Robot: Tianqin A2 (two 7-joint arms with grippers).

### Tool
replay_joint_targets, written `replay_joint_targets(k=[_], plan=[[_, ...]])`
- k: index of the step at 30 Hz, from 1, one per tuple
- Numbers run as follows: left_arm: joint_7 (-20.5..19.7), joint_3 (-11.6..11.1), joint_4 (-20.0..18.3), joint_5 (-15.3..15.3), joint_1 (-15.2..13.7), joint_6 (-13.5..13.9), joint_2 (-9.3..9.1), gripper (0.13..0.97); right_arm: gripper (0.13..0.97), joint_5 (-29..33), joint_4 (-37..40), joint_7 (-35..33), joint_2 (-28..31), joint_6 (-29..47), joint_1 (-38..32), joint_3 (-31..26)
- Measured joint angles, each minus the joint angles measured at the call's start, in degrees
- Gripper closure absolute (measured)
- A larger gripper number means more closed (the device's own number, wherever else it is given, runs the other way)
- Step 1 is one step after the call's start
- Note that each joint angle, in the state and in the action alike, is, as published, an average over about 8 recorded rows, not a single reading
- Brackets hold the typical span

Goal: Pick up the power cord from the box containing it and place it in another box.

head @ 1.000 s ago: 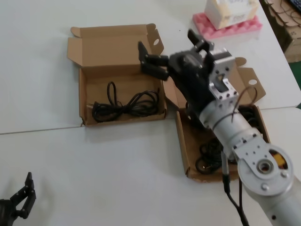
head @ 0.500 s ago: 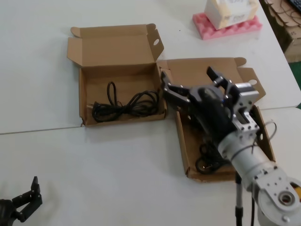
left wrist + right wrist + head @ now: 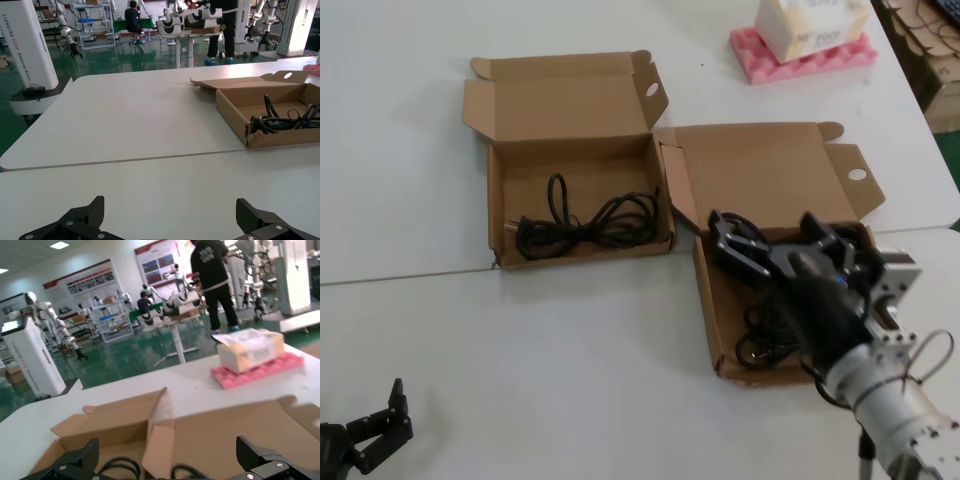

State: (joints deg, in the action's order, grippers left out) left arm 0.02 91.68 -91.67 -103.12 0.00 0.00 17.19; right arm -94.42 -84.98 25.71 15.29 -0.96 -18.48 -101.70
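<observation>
The box with the splayed lid flap and oval hole point(image 3: 714, 300) lies at the right, holding black power cord coils point(image 3: 763, 335). My right gripper point(image 3: 780, 245) hovers over its rear part, open and empty; in its wrist view point(image 3: 167, 460) the jaws stand wide apart facing both lids. The other box, with frayed front corners point(image 3: 500, 215), lies at the left with a black power cord point(image 3: 585, 222) inside it; it also shows in the left wrist view point(image 3: 280, 137). My left gripper point(image 3: 370, 440) rests open near the table's front left point(image 3: 171, 215).
A pink foam pad point(image 3: 800, 55) with a white carton on it stands at the back right, also in the right wrist view point(image 3: 255, 367). A seam between two tabletops point(image 3: 410, 275) runs across. The right table edge is near the right box.
My right gripper has drawn back from the left box's right rear corner to above the right box, towards me and lower. The left gripper has barely shifted.
</observation>
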Motion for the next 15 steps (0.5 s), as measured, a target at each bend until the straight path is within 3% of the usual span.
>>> replay_joint_targets(k=[10,15], plan=[[0.0,0.0,0.0,0.0,0.0,0.0,0.00,0.210,0.129,-3.3,-2.6,0.0,0.7,0.4,7.1,3.8],[0.0,0.0,0.0,0.0,0.0,0.0,0.00,0.161,0.129,-5.0,-3.9,0.0,1.1,0.6,10.6,5.8]])
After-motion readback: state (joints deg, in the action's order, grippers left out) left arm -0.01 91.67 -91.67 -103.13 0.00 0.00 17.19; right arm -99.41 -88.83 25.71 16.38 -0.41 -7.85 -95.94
